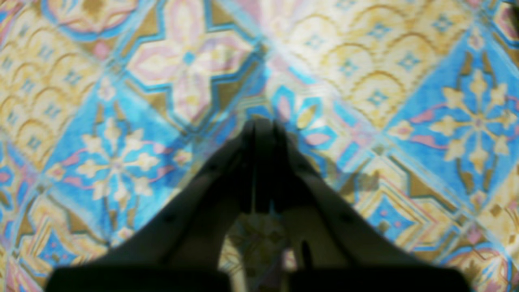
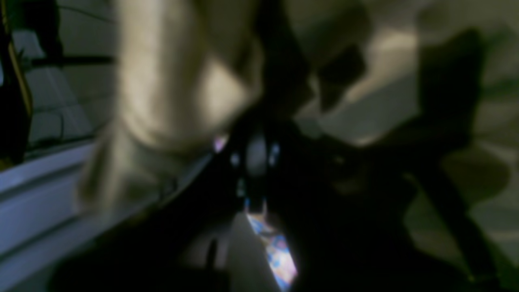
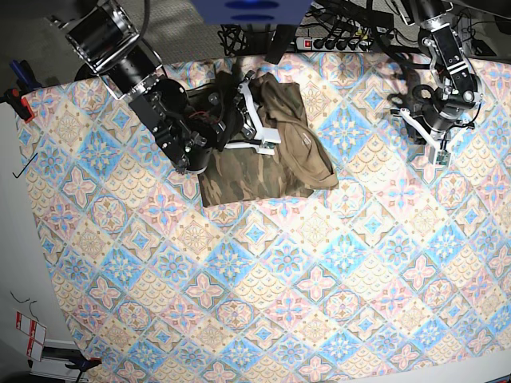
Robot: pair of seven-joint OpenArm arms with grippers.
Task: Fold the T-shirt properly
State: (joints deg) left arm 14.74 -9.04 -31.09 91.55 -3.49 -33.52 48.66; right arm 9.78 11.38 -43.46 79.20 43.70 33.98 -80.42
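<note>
The camouflage T-shirt lies partly folded at the back middle of the table, with its tan inner side turned up on the right. My right gripper is over the middle of the shirt and looks shut on a raised fold. In the blurred right wrist view, tan cloth hangs close around the dark gripper. My left gripper is far to the right, away from the shirt. In the left wrist view it is shut and empty just above the patterned tablecloth.
The pastel blue-pink tablecloth covers the whole table. A power strip and cables lie beyond the back edge. A red clamp sits at the left edge. The floor shows past the table's left side.
</note>
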